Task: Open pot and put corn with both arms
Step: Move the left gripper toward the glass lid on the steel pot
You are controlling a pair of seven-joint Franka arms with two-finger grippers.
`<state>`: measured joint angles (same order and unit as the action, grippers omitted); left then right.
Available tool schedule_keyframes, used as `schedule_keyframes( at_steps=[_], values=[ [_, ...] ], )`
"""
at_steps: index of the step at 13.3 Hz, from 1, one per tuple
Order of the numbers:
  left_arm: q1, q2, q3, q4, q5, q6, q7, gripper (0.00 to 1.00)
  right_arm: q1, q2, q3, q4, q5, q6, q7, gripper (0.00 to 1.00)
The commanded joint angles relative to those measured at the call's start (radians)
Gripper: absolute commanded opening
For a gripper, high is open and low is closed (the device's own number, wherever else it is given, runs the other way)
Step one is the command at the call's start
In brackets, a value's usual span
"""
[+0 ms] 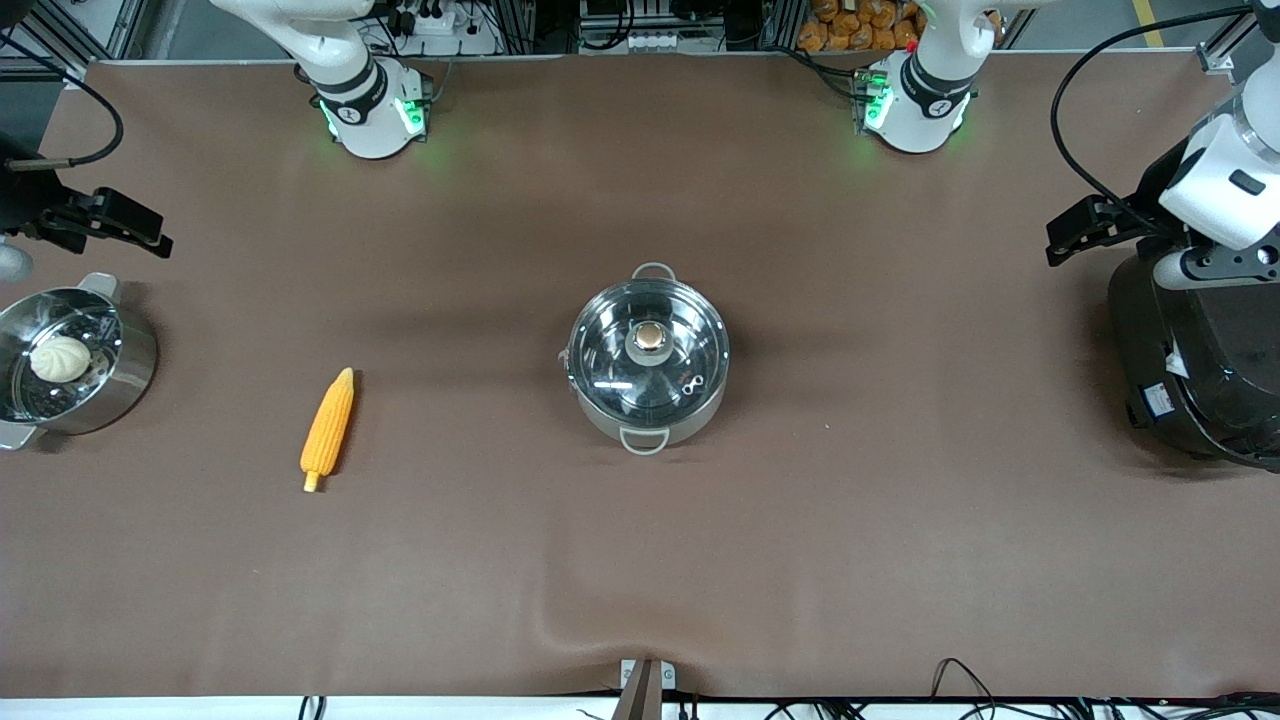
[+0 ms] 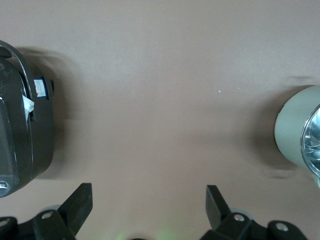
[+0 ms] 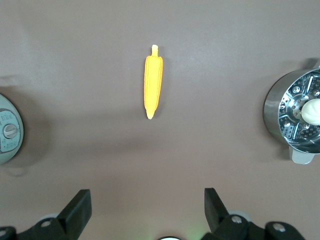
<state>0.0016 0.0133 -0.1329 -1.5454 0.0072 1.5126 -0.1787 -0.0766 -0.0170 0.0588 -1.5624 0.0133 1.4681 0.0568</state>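
The pale mint-green pot (image 1: 694,418) stands at the table's middle with its clear glass lid (image 1: 608,352) on; the lid's knob (image 1: 650,338) points up. The yellow-orange corn (image 1: 328,430) lies flat on the table toward the right arm's end, and it also shows in the right wrist view (image 3: 153,85). My right gripper (image 1: 140,232) is open and empty in the air above the table beside the bun pot; its own view (image 3: 147,197) shows only bare table between the fingers. My left gripper (image 1: 1075,235) is open and empty above the table by the rice cooker, as its own view (image 2: 148,192) shows.
A steel pot (image 1: 130,375) holding a white bun (image 1: 60,358) stands at the right arm's end. A large black rice cooker (image 1: 1190,370) stands at the left arm's end. The brown table cover has a wrinkle at its front edge (image 1: 560,640).
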Motion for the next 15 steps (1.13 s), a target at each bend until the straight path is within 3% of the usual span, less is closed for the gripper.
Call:
schedule_keyframes(
  at_steps=[1,6,8,10,15],
  values=[
    [-0.002,-0.019,0.004,-0.002,-0.006,-0.018,0.022,1.0,0.011,-0.017,-0.007,-0.002,0.008,-0.002,0.017,1.0],
    [-0.006,0.014,-0.013,0.001,-0.024,-0.014,0.03,1.0,0.011,-0.017,-0.004,-0.002,0.007,-0.003,0.017,1.0],
    [-0.04,0.043,-0.057,-0.001,-0.044,0.018,0.005,1.0,0.011,-0.017,-0.001,-0.001,0.007,-0.002,0.017,1.0],
    [-0.098,0.082,-0.096,-0.002,-0.033,0.09,-0.069,1.0,0.011,-0.005,-0.001,0.021,0.005,-0.003,0.015,1.0],
    [-0.334,0.247,-0.096,0.013,0.007,0.233,-0.361,1.0,0.06,0.08,0.001,0.054,-0.03,0.003,0.014,1.0]
  ],
)
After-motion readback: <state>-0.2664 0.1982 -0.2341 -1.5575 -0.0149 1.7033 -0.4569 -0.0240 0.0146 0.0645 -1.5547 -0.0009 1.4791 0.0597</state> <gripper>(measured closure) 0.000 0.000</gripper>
